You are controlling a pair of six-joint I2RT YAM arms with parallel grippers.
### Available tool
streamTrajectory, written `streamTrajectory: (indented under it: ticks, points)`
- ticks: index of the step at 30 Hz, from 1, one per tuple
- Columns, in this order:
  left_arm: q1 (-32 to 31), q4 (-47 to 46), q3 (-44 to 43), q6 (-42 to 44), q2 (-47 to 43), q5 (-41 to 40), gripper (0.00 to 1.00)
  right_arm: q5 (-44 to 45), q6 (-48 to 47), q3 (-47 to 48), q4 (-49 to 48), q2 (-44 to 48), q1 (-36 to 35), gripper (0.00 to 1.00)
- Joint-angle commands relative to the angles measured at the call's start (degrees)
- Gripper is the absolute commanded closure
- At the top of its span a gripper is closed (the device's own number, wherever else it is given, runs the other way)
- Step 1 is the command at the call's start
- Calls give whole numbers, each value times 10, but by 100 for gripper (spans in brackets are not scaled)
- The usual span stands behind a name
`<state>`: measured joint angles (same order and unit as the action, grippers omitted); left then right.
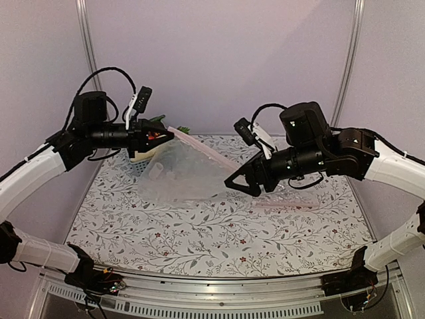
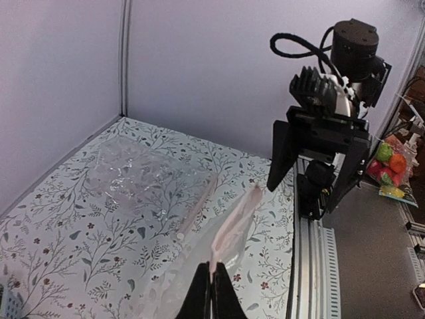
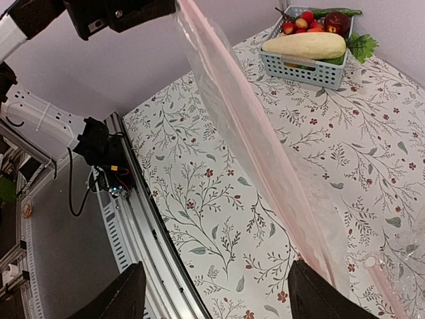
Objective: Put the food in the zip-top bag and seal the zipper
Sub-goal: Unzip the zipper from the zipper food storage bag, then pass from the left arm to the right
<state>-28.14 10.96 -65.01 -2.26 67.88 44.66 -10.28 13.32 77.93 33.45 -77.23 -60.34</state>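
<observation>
Plastic-thin and likely slippery, the zip-top bag (image 1: 182,173) is sagging at ten o'clock from its zipper (image 3: 246,126), the left gripper (image 2: 211,296) pinching that strip, the right gripper (image 3: 222,282) gaping.

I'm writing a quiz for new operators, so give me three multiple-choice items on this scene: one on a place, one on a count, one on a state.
1. Where is the long cream-white vegetable?
A. in the blue basket
B. in a bowl
C. on a plate

2. How many clear bags show?
A. one
B. two
C. three

3. The left gripper is:
A. open
B. shut on the zipper of the zip-top bag
C. out of view

Key:
1 A, it lies in the basket among other produce.
2 B, one is held up and the second bag lies flat.
3 B, its fingers pinch the pink strip.
</observation>
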Motion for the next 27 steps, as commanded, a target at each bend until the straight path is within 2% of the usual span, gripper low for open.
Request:
streamTrajectory:
  ticks: [1, 7, 16, 23, 27]
  points:
    - [-41, 50, -21, 50, 23, 75, 100, 33, 7, 0, -10, 40, -1, 24]
    - [-60, 61, -25, 60, 31, 88, 100, 99, 12, -1, -8, 52, 0, 23]
    - [-65, 63, -26, 60, 35, 83, 100, 58, -4, 12, 18, 2, -8, 42]
    - [-66, 66, -28, 60, 37, 78, 100, 48, -2, 9, 4, 4, -15, 44]
    - [-66, 67, -28, 60, 36, 75, 100, 53, -2, 7, 1, -1, -15, 50]
